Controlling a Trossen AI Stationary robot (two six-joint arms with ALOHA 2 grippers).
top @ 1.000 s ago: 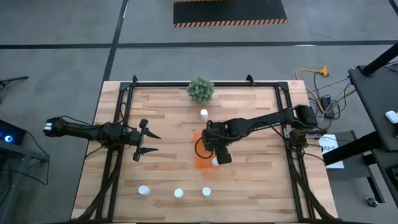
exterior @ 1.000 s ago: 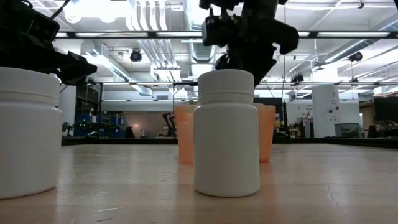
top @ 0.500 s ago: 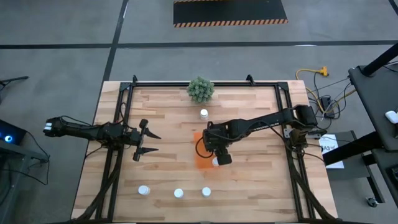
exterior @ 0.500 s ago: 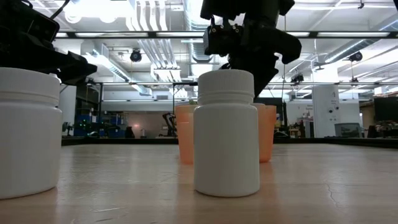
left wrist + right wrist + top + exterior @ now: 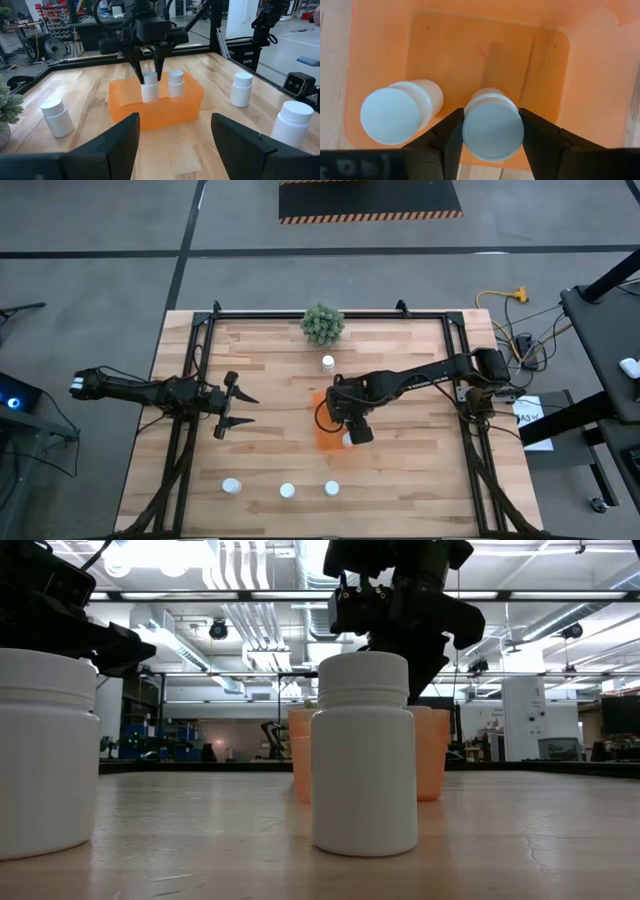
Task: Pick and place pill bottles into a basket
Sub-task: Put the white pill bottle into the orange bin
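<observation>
The orange basket stands mid-table; it also shows in the left wrist view. My right gripper is above it, shut on one pill bottle that is down inside the basket. A second bottle stands in the basket beside it. One bottle stands on the table beyond the basket, and three stand in a row near the front edge. My left gripper is open and empty, left of the basket. My right gripper pinches the bottle by the sides of its cap between its two fingers. The fingers come from above, pointing down. The bottle is upright, its lower part inside the basket; whether its bottom rests on the basket floor, I cannot tell.
A small green plant stands at the table's far edge. Black frame rails run along both sides of the table. Bare wood lies between my left gripper and the basket.
My right gripper has gone down a little over the basket, with the bottle still in its fingers.
</observation>
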